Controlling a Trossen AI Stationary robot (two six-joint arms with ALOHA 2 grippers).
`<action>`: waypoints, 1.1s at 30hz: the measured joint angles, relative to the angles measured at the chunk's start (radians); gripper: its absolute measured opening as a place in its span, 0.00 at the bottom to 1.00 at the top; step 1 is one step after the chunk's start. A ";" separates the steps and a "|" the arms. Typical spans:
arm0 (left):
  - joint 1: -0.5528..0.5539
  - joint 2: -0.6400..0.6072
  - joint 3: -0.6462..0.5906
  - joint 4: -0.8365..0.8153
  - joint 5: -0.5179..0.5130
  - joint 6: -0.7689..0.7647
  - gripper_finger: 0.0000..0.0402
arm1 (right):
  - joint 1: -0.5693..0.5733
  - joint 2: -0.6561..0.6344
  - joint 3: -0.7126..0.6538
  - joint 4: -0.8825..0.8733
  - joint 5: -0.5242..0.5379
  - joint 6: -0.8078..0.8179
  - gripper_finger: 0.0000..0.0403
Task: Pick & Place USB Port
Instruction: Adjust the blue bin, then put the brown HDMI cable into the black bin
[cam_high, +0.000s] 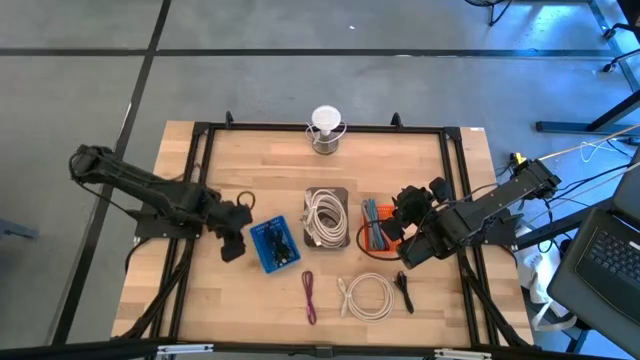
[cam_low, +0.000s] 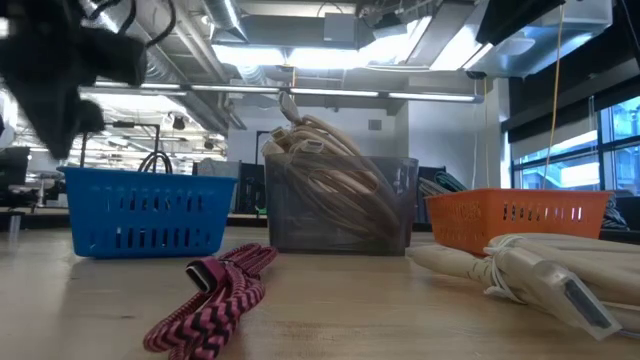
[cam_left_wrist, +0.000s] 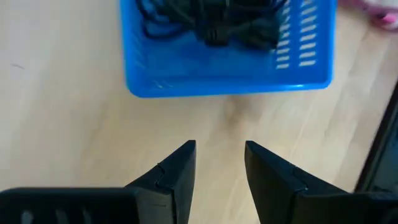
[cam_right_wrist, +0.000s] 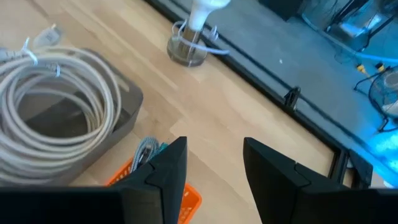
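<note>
Three USB cables lie loose on the wood near the table's front edge: a magenta braided one (cam_high: 309, 297) (cam_low: 215, 290), a white coil (cam_high: 367, 297) (cam_low: 530, 268) and a short black one (cam_high: 404, 290). My left gripper (cam_high: 233, 243) (cam_left_wrist: 221, 146) hangs open over bare wood just left of the blue basket (cam_high: 273, 243) (cam_left_wrist: 227, 56), which holds black cables. My right gripper (cam_high: 403, 208) (cam_right_wrist: 214, 143) is open with nothing between its fingers. It hovers over the orange basket (cam_high: 375, 228) (cam_right_wrist: 186, 196), which holds coloured cables.
A grey bin (cam_high: 327, 215) (cam_right_wrist: 124, 118) full of white cable stands between the two baskets. A white lamp in a cup (cam_high: 325, 130) stands at the far edge. A black frame (cam_high: 455, 180) borders the tabletop. Bare wood lies at the front left.
</note>
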 joint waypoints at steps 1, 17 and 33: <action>-0.015 0.014 -0.027 0.051 0.000 -0.012 0.32 | 0.000 0.000 0.000 0.000 0.014 0.000 0.40; 0.127 0.252 -0.107 0.286 -0.053 0.255 0.32 | -0.004 0.000 0.000 0.003 0.046 0.000 0.40; 0.364 0.178 -0.060 0.047 -0.093 0.488 0.32 | -0.004 0.000 0.000 0.000 -0.007 0.000 0.40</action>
